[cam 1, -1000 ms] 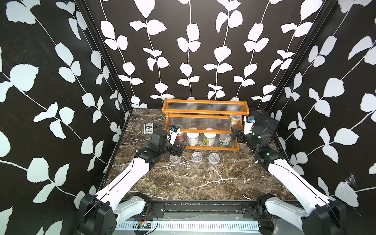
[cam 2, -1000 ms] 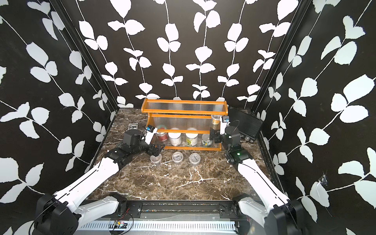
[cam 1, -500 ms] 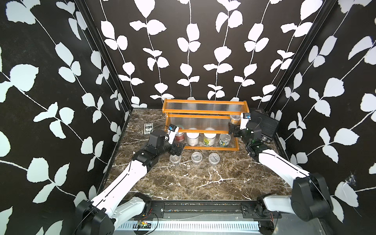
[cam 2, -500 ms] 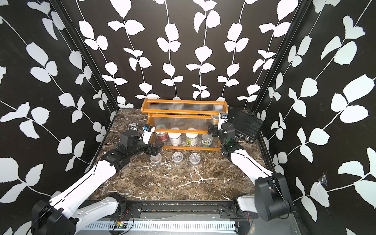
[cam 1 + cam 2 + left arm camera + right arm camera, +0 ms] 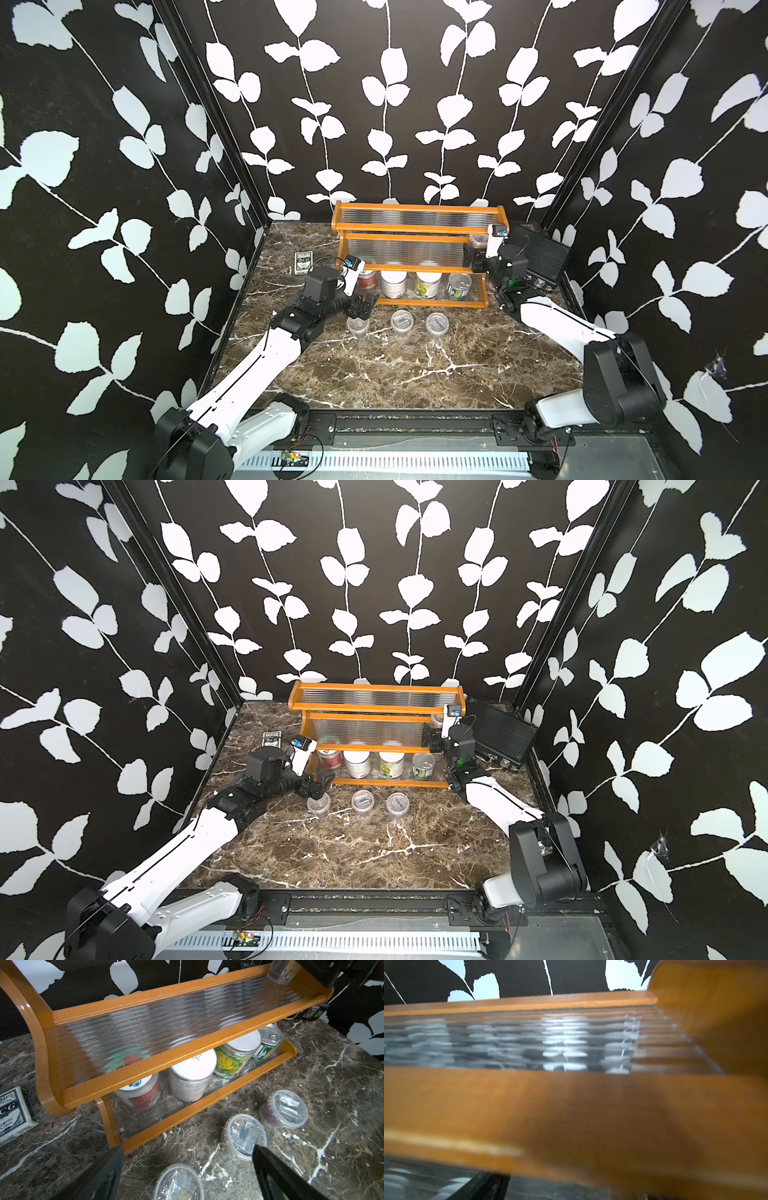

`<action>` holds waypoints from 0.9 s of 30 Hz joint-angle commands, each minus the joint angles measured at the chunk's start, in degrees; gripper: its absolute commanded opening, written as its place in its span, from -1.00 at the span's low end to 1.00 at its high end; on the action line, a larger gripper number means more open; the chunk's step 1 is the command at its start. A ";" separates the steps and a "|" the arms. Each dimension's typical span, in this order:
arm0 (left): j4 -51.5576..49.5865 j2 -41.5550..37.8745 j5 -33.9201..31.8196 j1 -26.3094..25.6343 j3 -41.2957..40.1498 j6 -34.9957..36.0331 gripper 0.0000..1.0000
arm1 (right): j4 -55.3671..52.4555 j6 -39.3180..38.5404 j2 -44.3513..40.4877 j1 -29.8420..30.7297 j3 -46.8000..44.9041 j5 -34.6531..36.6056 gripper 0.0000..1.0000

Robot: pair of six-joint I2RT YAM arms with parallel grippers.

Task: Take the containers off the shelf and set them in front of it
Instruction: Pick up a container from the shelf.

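1. In the right wrist view, the orange-brown wooden shelf with clear ribbed plastic tiers [image 5: 571, 1105] is out of focus, and its front rail fills most of the frame.
2. The small clear plastic cup on the middle tier [image 5: 478, 240] is mostly hidden behind the right gripper [image 5: 473, 261]. The left wrist view cuts off its top.
3. The nearest clear lidded cup on the marble [image 5: 179, 1182] is cut by the frame edge.
4. The strawberry-printed jar lid [image 5: 133, 1057] shows partly warped through the ribbed tier.
5. The blue-and-white card box [image 5: 12, 1113] is cropped.

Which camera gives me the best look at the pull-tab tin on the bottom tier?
The left wrist view: the pull-tab tin is close, with lid and label clear. Both top views show it small. The right wrist view shows only blurred shelf.
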 commanded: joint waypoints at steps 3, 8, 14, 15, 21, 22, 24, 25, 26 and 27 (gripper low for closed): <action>0.76 -1.26 -0.39 0.42 -0.98 -0.15 0.97 | 3.17 -1.27 1.77 -0.28 4.01 0.65 1.00; 0.87 -1.05 -0.39 0.39 -1.20 -0.14 0.97 | 3.42 -1.39 3.56 -0.36 5.63 0.72 1.00; 1.09 -0.97 -0.40 0.46 -1.33 -0.07 0.97 | 3.52 -1.34 5.45 -0.45 7.09 0.37 1.00; 1.04 -0.93 -0.40 0.48 -1.43 -0.06 0.97 | 3.43 -1.45 5.72 -0.45 7.31 0.56 1.00; 0.89 -1.24 -0.49 0.50 -1.62 -0.27 0.97 | 1.72 -1.62 7.04 -0.45 8.72 2.04 1.00; 0.80 -1.31 -0.51 0.46 -1.72 -0.30 0.97 | 1.22 -1.72 7.22 -0.45 8.92 2.50 1.00; 0.83 -1.43 -0.62 0.50 -1.90 -0.41 0.97 | 0.63 -1.80 7.50 -0.45 9.28 3.09 1.00; 0.69 -1.63 -0.70 0.43 -2.02 -0.43 0.97 | 0.49 -1.78 7.66 -0.45 9.38 3.35 1.00; 0.64 -1.70 -0.73 0.50 -2.03 -0.50 0.97 | 0.53 -1.77 7.76 -0.50 9.51 3.56 1.00; 0.54 -1.86 -0.73 0.49 -2.14 -0.51 0.97 | 0.40 -1.80 7.85 -0.52 9.60 3.66 1.00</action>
